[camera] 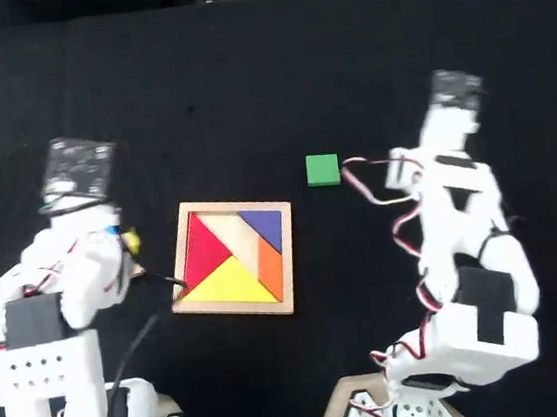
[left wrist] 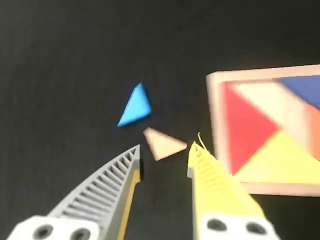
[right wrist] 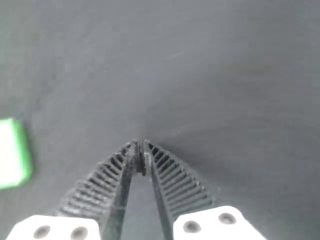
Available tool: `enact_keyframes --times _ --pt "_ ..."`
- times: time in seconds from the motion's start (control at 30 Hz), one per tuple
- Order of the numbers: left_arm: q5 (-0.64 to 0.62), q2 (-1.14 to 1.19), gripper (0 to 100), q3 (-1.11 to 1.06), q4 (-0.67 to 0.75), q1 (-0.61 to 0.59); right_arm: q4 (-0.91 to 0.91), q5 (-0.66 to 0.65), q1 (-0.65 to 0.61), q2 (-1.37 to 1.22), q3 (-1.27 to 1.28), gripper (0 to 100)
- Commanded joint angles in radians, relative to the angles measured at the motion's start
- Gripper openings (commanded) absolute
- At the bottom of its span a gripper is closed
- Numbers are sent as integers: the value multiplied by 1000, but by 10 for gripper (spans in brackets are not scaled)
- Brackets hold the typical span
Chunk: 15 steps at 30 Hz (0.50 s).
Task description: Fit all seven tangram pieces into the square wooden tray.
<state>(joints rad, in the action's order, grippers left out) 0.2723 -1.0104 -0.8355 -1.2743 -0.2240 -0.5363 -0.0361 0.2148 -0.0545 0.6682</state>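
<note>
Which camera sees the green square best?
The high view: the whole green square lies on the black table, apart from the wooden tray, beyond its far right corner. The right wrist view catches just part of it, cut off at the picture's edge.

table (camera: 342,60) was covered in black matt cloth, slightly fuzzy. tray (camera: 240,307) was pale bare wood, matt. loose triangle (left wrist: 164,143) was unpainted wood. blue triangle (left wrist: 135,105) and green square (camera: 322,169) had flat matt paint. left gripper (left wrist: 165,148) jaws were ribbed plastic, grey and yellow. right gripper (right wrist: 139,145) jaws were ribbed black plastic.
</note>
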Motion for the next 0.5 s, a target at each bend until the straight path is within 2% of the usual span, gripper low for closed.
enact_keyframes --times 0.0,0.17,0.4,0.47 --pt "-20 -2 162 -74 57 -177 -167 -150 -129 42 -127 11" --pt "-114 -5 162 -286 199 -225 -509 -264 -239 42 -305 11" --pt "-199 5 162 -499 496 -245 -598 -488 -400 5 -349 11" --pt "-252 2 162 -529 542 -248 -612 -505 -433 -59 -394 11"
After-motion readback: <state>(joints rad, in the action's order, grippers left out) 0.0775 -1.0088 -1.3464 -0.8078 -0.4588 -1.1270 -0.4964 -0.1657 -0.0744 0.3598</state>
